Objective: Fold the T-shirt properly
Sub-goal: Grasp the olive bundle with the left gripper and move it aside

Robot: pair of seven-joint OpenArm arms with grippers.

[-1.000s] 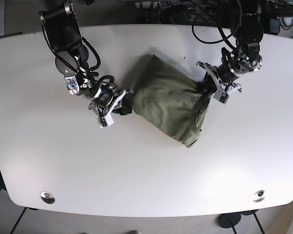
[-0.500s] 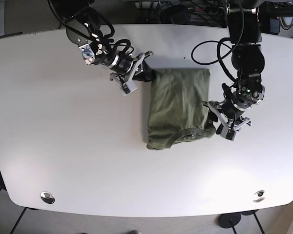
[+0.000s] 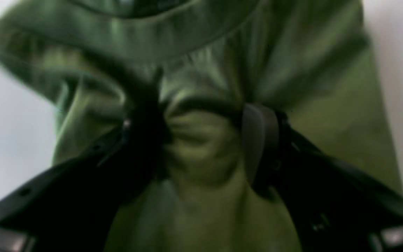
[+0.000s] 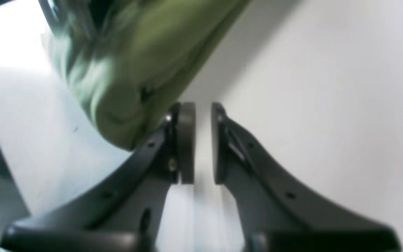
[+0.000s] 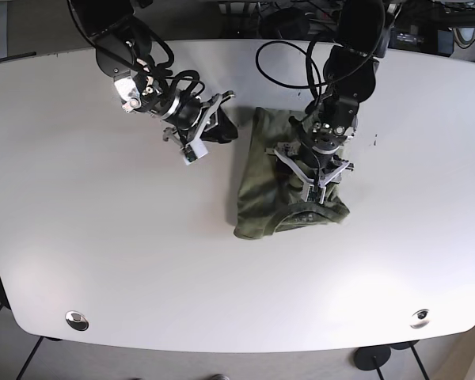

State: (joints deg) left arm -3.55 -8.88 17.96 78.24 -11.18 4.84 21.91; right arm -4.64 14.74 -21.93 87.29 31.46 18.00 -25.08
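The left gripper (image 3: pixel 201 147), part open, presses on a bunched fold of the olive-green cotton T-shirt (image 5: pixel 289 178); its wrist view is blurred. The right gripper (image 4: pixel 203 140), jaws narrowly parted and holding nothing, sits just beside the shirt's edge.

- Olive-green T-shirt (image 5: pixel 263 186), folded into a rough upright rectangle, lies near the middle of the white table (image 5: pixel 103 261).
- Its collar sits at the near end.
- The cloth is bunched and wrinkled mid-right.

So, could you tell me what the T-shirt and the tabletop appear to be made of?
The T-shirt looks like soft olive-green knit fabric, probably cotton: matte, and it bunches into wrinkles between the left gripper fingers. The table seems a hard, smooth white laminate or coated board with a faint sheen.
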